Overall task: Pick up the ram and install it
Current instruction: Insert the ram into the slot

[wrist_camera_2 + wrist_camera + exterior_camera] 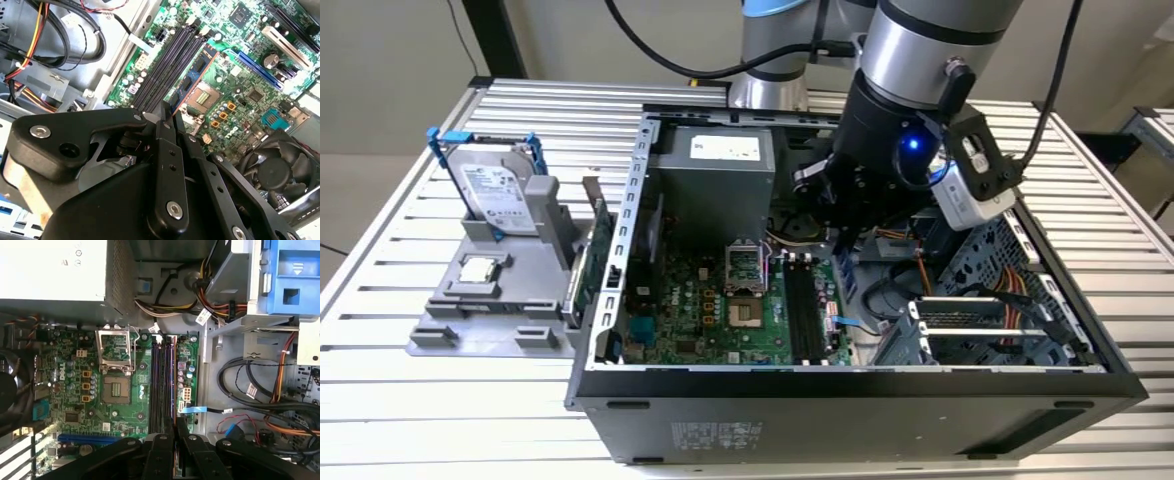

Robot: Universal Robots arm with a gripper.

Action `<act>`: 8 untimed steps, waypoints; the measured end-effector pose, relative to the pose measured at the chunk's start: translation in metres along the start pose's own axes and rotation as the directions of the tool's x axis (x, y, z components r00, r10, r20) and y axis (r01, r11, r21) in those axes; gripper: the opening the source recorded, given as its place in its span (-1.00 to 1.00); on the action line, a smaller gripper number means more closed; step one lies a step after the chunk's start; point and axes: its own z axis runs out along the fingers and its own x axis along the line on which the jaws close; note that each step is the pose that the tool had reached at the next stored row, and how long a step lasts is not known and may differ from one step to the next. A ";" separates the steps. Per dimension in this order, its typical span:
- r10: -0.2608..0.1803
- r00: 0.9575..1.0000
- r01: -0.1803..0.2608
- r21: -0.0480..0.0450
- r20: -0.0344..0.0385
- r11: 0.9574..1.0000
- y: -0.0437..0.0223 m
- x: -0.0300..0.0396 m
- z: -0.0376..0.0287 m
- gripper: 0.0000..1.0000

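Logging this one remotely: the slatted table [454, 420] carried an open computer case [854, 385], and the arm reached down into it. The gripper [845, 235] hung over the motherboard [142, 385], with the silver power supply [50, 270] ahead of the fingertips in the first wrist view. The grey fixture [480, 320] sat outside the case, well apart from the gripper, and held the hard drive [500, 190] upright in its blue bracket. A dark fan [280, 170] lay off to one side of the gripper.

I saw the memory slots [161, 385] running straight out from the fingertips. The open CPU socket [116, 360] lay just beside them.

In both wrist views the gripper [167, 107] [175, 422] looked pinched nearly together on the ram [197, 70] [174, 380]. The ram was a blue strip with dark chips, extending from the fingertips along the slot row, edge-on in the first wrist view. I could not tell whether it was seated or just above the slot.

The small CPU chip [478, 268] lay flat on the fixture, far from the gripper.
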 end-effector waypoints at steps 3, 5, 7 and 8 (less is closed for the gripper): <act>0.001 1.000 -0.001 0.000 0.000 1.000 0.0000 -0.0001 0.0036 -1.00; 0.004 1.000 -0.004 0.000 0.000 1.000 -0.0001 -0.0002 0.0066 -1.00; 0.007 1.000 -0.007 0.000 0.000 1.000 -0.0002 -0.0003 0.0095 -1.00; 0.008 1.000 -0.008 0.000 0.000 1.000 -0.0002 -0.0003 0.0113 -1.00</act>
